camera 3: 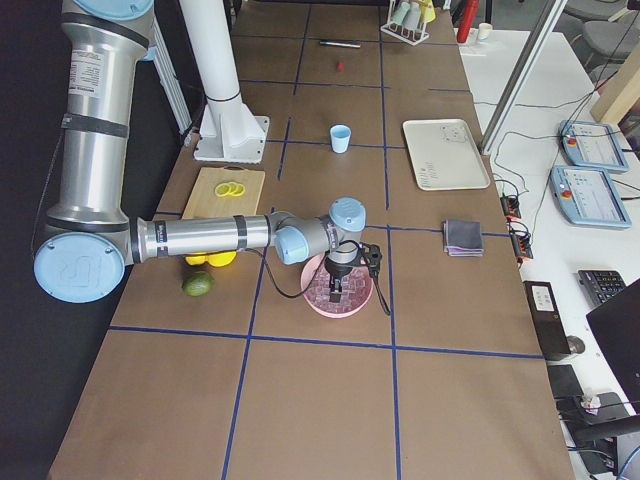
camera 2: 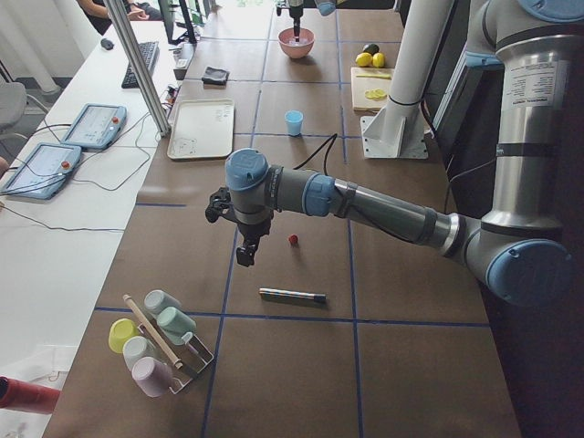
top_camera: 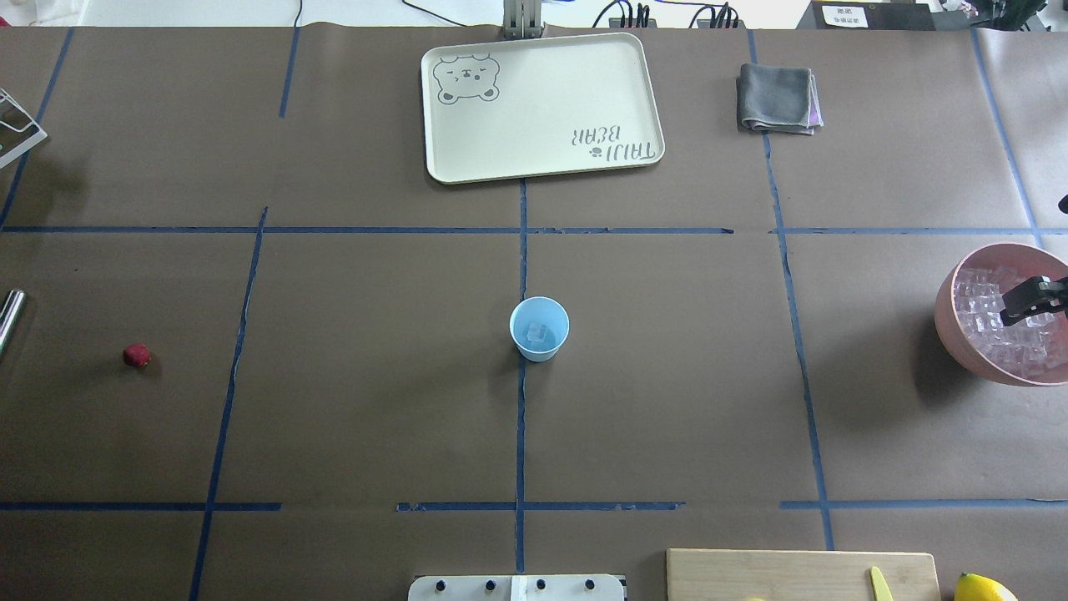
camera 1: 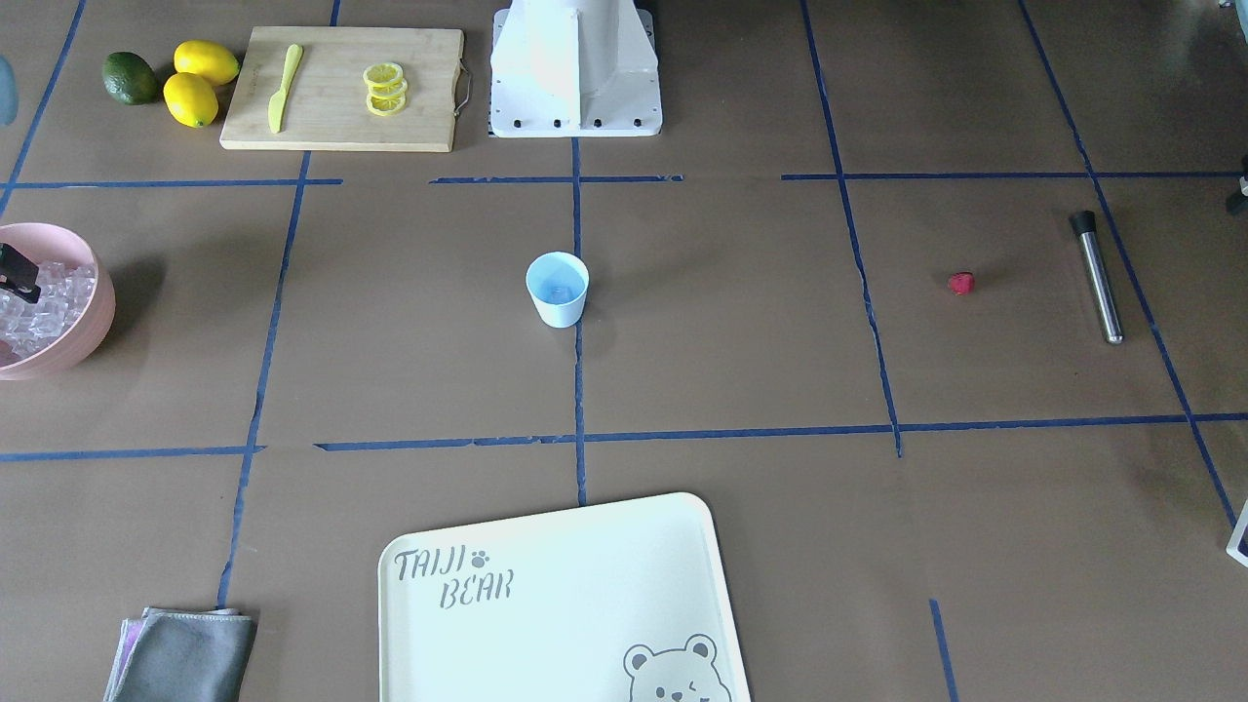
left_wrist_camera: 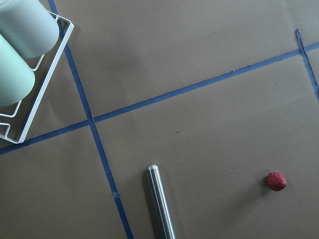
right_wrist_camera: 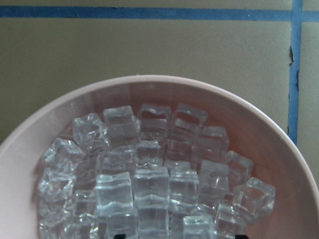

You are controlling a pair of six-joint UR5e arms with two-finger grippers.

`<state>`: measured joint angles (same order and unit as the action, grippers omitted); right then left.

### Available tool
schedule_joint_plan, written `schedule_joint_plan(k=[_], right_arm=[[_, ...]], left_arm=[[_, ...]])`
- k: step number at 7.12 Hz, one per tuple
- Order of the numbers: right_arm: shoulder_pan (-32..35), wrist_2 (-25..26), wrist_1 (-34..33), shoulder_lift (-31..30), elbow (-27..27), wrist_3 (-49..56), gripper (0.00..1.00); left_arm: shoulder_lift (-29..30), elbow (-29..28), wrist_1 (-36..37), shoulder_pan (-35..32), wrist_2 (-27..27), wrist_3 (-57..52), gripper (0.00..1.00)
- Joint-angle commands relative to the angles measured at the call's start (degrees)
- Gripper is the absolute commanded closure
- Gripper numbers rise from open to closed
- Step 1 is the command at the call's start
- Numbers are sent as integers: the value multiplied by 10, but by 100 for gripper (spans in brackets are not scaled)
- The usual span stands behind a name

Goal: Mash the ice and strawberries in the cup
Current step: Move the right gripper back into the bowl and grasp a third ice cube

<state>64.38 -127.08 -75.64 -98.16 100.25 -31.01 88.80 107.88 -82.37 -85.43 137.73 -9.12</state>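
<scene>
The right gripper [top_camera: 1025,302] hung low over the pink bowl [top_camera: 951,321], its fingertips showing as two dark slivers set wide apart at the bottom edge of its wrist view. It seemed about to pick ice [right_wrist_camera: 149,184] from the heap. To do this well it should settle on one top cube, close on two flat faces and not on corners, since the glassy facets would likely slip, then rise clear of the rim before crossing to the cup [top_camera: 539,328]. The cup stood at mid-table on the blue tape line with one cube in it. The strawberry [camera 1: 961,283] lay well apart on the left arm's side, near a steel muddler [camera 1: 1098,278]. The left gripper [camera 2: 245,255] hovered above them, but I could not tell how its jaws stood. Nothing lay between bowl and cup. The tray [top_camera: 542,108], cloth [top_camera: 778,98], board [camera 1: 341,127], lemons [camera 1: 205,63] and rack of cups [left_wrist_camera: 20,74] all sat off the route.
</scene>
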Motion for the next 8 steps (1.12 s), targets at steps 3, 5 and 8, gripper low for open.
schedule_joint_plan(k=[3,5,8], right_arm=[[1,0,1,2,-2,19,99],[1,-7,-3,23,57,0,100],[-88,-62,0,160,139,-330,100]], left_arm=[[1,0,-1,0,0,2,0],[1,0,-1,0,0,2,0],[1,0,-1,0,1,2,0]])
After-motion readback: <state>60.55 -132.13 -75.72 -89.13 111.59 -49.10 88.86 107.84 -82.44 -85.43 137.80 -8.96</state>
